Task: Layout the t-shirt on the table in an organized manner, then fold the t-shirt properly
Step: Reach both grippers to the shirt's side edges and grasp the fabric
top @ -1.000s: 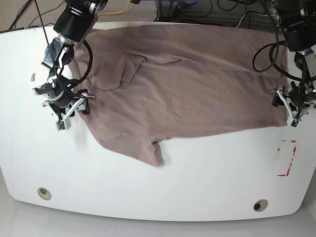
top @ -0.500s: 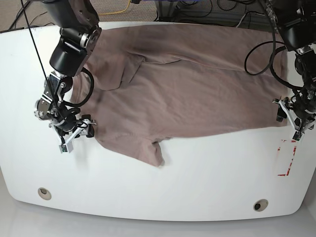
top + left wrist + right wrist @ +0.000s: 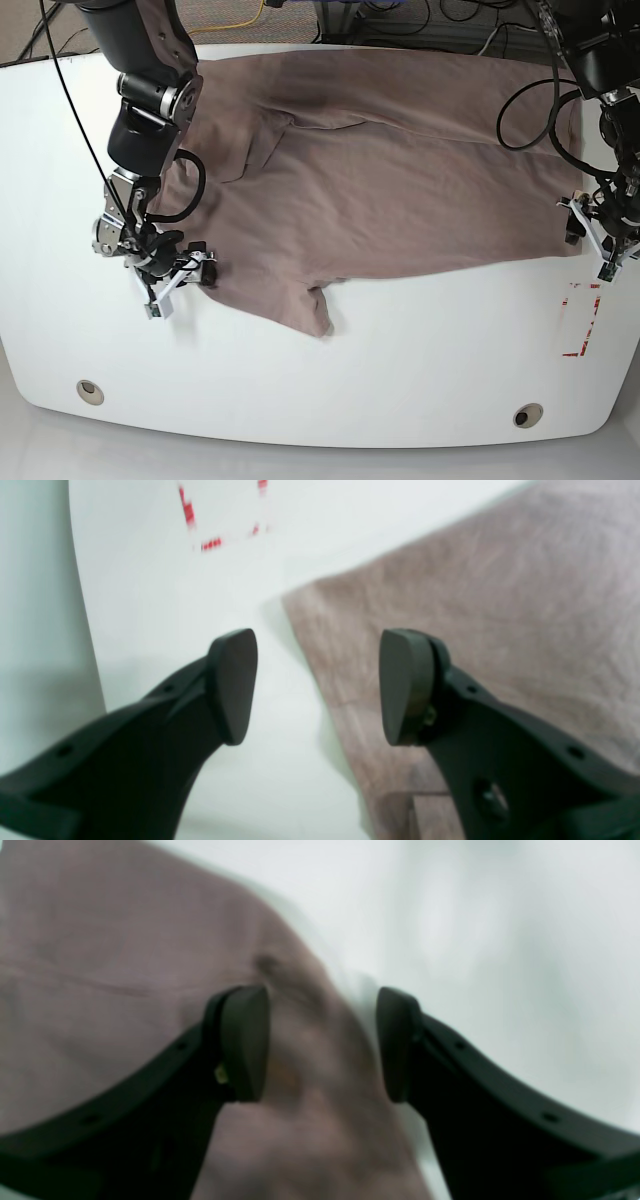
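the t-shirt (image 3: 380, 170) is lying spread across the far half of the table (image 3: 420, 350), so the layout step looks done, but it is not flat: 1 sleeve is drooping toward the near side and a flap is sitting folded over near the collar end. judging from this, the far side has already been folded in over the shirt and folding is under way.

the left gripper (image 3: 317, 685) is hovering at the shirt's near corner on the base view's right side, its jaws standing well apart and gripping nothing; 1 finger is over bare table, the other over the cloth, with the hem edge running between them. red tape marks (image 3: 585, 320) are lying just beyond that corner.

the right gripper (image 3: 320, 1042) is sitting at the opposite end, by the drooping sleeve, also wide open and empty. in its blurred wrist view the fabric edge is passing between the fingers, cloth under 1 and white tabletop under the other.
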